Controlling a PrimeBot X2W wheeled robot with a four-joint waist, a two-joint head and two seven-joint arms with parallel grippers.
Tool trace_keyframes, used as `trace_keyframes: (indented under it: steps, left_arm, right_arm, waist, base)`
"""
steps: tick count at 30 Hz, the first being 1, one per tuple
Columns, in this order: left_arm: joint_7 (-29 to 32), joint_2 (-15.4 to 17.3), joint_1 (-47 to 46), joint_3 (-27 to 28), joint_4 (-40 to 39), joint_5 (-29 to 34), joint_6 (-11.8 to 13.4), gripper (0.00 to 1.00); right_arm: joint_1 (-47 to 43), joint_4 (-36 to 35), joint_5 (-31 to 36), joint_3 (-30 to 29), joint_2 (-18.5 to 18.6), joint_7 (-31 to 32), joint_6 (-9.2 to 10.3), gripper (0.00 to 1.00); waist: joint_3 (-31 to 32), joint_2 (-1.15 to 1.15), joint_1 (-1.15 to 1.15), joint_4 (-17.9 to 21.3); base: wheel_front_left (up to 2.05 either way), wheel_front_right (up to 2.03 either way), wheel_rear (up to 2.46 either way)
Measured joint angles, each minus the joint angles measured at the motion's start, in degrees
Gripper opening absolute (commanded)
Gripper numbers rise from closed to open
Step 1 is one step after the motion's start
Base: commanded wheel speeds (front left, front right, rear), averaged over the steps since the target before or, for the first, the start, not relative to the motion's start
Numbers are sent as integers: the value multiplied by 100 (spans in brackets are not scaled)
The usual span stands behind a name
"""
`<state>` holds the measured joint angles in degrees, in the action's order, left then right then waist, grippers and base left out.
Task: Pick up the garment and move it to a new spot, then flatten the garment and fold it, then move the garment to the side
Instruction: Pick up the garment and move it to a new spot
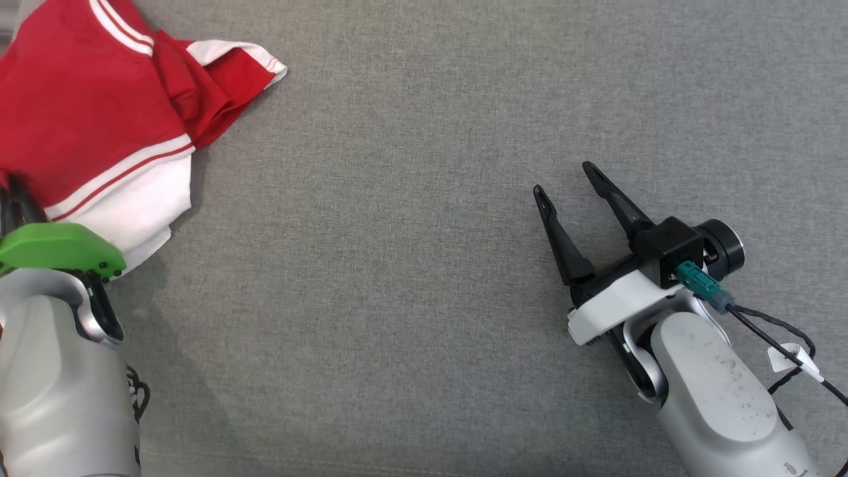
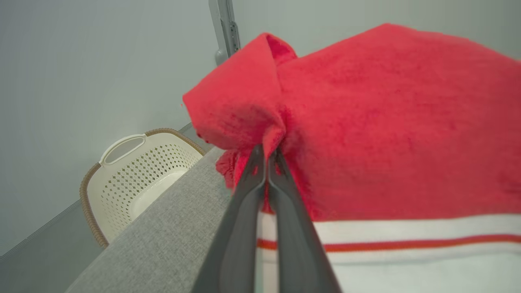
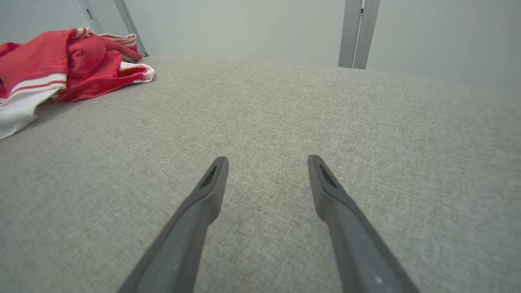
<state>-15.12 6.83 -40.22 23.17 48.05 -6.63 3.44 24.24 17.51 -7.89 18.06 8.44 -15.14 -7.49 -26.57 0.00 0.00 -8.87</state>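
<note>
Where it bunches, the garment [image 2: 386, 122] looks fleecy.

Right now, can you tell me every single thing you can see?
garment: one, red with white bands and stripes, crumpled at the far left of the padded surface
padded surface: one, grey cloth, under everything
laundry basket: one, cream with a brown rim, on the floor beyond the surface's edge
metal posts: at least three, grey, along the pale wall behind the surface
left pincer: one, dark fingers, shut on a fold of the garment's red cloth
right pincer: one, dark fingers, open over bare surface on the right, holding nothing
forearms: two, pale grey, at the lower left and lower right of the head view
</note>
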Motion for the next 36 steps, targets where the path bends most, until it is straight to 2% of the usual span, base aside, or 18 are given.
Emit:
trace_keyframes:
  steps: [7,13,23,29,36]
  left_arm:
    - [0,-18,2,-168,-595,175,-344,0]
    - [-1,-102,4,-571,-915,431,-557,0]
    - [-1,-337,29,-1295,-973,523,-820,0]
    - [-1,-391,104,-1900,-906,385,-894,0]
    - [-1,-397,185,-3259,-1139,-324,-851,0]
  right_arm:
    - [-133,81,-54,-108,-190,0,0,100]
    - [-341,146,-94,-193,-341,0,0,100]
    - [-541,210,-110,-255,-466,0,0,100]
    - [-603,216,-163,-233,-517,1,0,100]
    - [-628,198,-204,-276,-544,0,0,100]
  waist:
    - [348,0,0,57]
    - [693,0,0,183]
    - [1061,0,0,711]
    - [1153,0,0,1157]
    - [1180,0,0,1723]
  base:
    - [0,0,0]
    - [0,0,0]
    - [0,0,0]
    - [0,0,0]
    - [0,0,0]
